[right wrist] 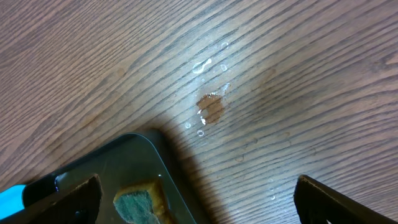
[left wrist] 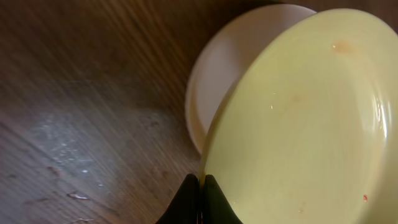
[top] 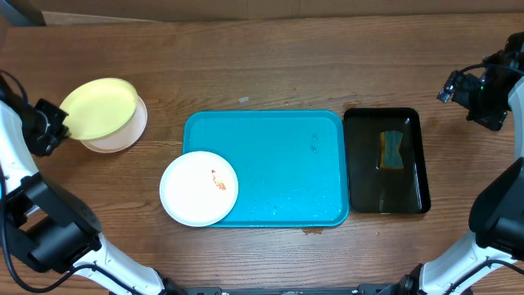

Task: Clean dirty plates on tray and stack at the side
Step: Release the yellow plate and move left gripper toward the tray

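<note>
Yellow-green plate (top: 98, 107) pinched in left jaws, above white plate (top: 133, 135).

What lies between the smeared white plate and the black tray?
Overhead, only the wet, otherwise bare floor of the turquoise tray lies between white plate and black tray.

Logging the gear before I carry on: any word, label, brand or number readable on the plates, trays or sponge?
None: no word, label, brand or number shows in any view. The yellow-green plate, the smeared white plate, the turquoise tray, the black tray and the sponge carry no print; the orange-red marks are smears.
</note>
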You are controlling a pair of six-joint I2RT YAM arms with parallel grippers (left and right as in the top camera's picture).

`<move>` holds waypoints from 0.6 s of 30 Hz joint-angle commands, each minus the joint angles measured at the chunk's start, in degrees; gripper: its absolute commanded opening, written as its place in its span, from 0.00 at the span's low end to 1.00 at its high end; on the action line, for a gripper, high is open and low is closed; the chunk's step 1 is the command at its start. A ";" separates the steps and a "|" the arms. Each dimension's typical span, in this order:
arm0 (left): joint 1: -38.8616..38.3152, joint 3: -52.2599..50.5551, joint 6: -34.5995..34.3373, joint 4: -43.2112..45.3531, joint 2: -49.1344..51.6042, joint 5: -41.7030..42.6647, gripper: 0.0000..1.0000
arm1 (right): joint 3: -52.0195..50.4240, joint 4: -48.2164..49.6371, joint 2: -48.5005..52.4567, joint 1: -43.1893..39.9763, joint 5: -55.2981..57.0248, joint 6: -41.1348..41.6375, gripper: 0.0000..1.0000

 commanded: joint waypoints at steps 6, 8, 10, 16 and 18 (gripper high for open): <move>-0.33 -11.39 -0.59 10.36 -2.40 -4.02 0.04 | 0.76 0.28 -1.01 0.11 -0.07 0.26 1.00; -0.33 -12.96 -0.61 13.40 -2.40 -3.98 0.04 | 0.76 0.28 -1.01 0.09 -0.07 0.26 1.00; -0.33 -13.35 -0.59 15.50 -2.40 -3.91 0.09 | 0.76 0.28 -1.01 0.09 -0.07 0.24 1.00; -0.61 -13.33 2.27 14.23 -2.43 7.08 0.66 | 0.76 0.28 -1.01 0.11 -0.07 0.24 1.00; -0.74 -13.33 2.25 9.97 -2.43 9.92 0.66 | 0.76 0.28 -1.01 0.11 -0.07 0.24 1.00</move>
